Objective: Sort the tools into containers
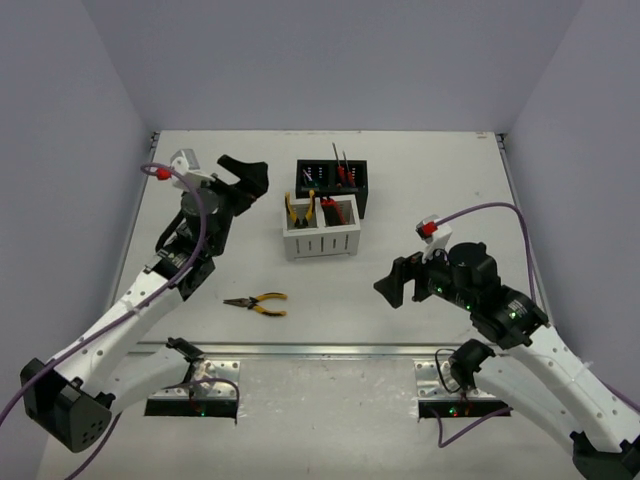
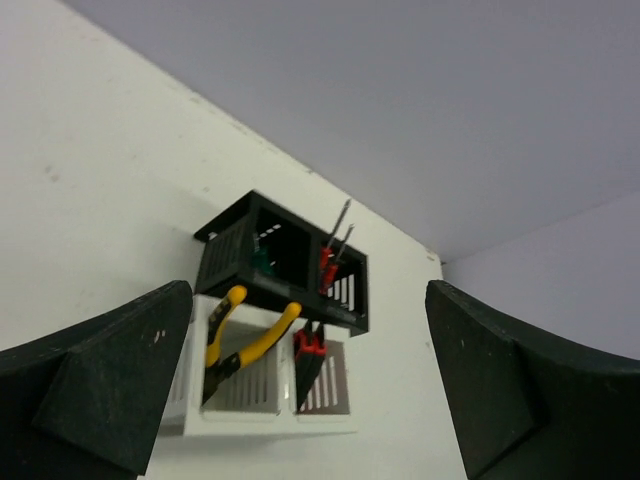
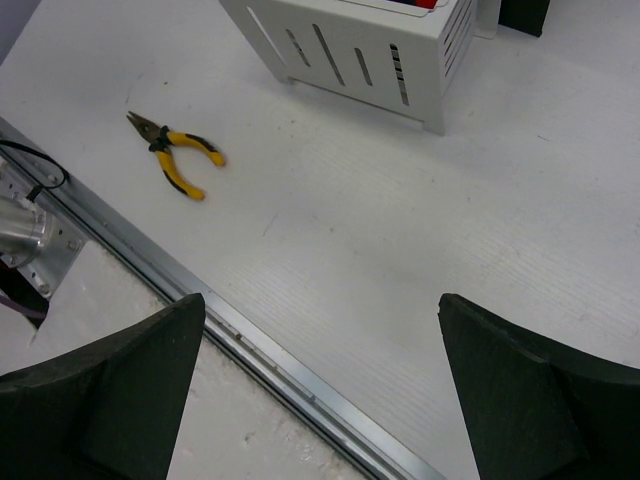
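One yellow-and-black pliers lies flat on the table in front of the containers. The white slotted box holds another pliers in its left compartment and a red-and-black utility knife in its right one. Behind it, touching, stands the black box with thin screwdrivers upright in it, red-handled on the right, a green handle on the left. My left gripper hangs open and empty, left of the boxes. My right gripper is open and empty, right of the lying pliers.
A metal rail runs along the table's near edge, right under my right gripper. Grey walls enclose the table on the left, back and right. Cables loop off both wrists.
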### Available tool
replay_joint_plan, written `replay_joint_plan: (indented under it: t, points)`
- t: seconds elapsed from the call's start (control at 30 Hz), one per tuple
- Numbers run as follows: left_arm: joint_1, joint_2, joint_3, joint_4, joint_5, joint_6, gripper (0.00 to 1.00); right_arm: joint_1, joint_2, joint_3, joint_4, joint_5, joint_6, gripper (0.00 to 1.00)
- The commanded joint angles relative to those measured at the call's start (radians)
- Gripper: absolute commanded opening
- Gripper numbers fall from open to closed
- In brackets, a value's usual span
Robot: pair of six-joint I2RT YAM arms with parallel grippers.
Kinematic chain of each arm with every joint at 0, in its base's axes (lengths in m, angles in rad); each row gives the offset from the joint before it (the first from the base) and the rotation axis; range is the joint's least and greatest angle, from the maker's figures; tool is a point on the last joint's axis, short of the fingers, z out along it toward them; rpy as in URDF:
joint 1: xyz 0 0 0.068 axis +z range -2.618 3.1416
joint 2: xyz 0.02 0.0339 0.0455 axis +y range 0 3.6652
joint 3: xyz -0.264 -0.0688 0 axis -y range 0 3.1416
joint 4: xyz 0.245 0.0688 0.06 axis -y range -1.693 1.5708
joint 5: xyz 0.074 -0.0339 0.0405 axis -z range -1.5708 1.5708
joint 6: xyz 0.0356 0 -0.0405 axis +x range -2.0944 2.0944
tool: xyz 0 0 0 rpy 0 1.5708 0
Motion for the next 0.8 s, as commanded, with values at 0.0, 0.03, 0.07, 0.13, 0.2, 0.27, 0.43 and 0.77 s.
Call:
replay_joint_plan:
  t: [0.0, 0.03, 0.07, 0.13, 0.2, 0.27, 0.43, 0.77]
  points:
    - [-0.01, -0.012, -0.058, -0.547, -0.038, -0.143, 1.0, -0.002, 0.01, 0.0, 0.05, 0.021, 0.004, 0.99]
    - [-0.01, -0.005, -0.084, -0.552, -0.002, -0.075, 1.0, -0.002, 0.014, -0.002, 0.05, 0.02, 0.007, 0.99]
    - [-0.013, 0.002, -0.114, -0.562, 0.035, -0.002, 1.0, -0.002, 0.019, -0.007, 0.052, 0.013, 0.01, 0.99]
    - [-0.04, -0.002, -0.153, -0.576, 0.09, 0.103, 0.99, -0.001, 0.024, -0.018, 0.054, -0.007, 0.009, 0.99]
    - [-0.085, -0.016, -0.167, -0.539, 0.168, 0.127, 0.99, -0.001, 0.022, -0.024, 0.052, -0.014, 0.002, 0.99]
    - [-0.165, -0.024, -0.174, -0.491, 0.303, 0.159, 0.99, -0.002, 0.012, -0.033, 0.046, -0.016, -0.004, 0.99]
    - [-0.193, 0.017, -0.197, -0.581, 0.161, -0.08, 0.99, -0.001, -0.022, -0.041, 0.046, -0.025, -0.003, 0.99]
    - [-0.243, 0.221, -0.118, -0.618, 0.172, 0.024, 1.0, -0.001, -0.022, -0.039, 0.027, -0.045, -0.028, 0.99]
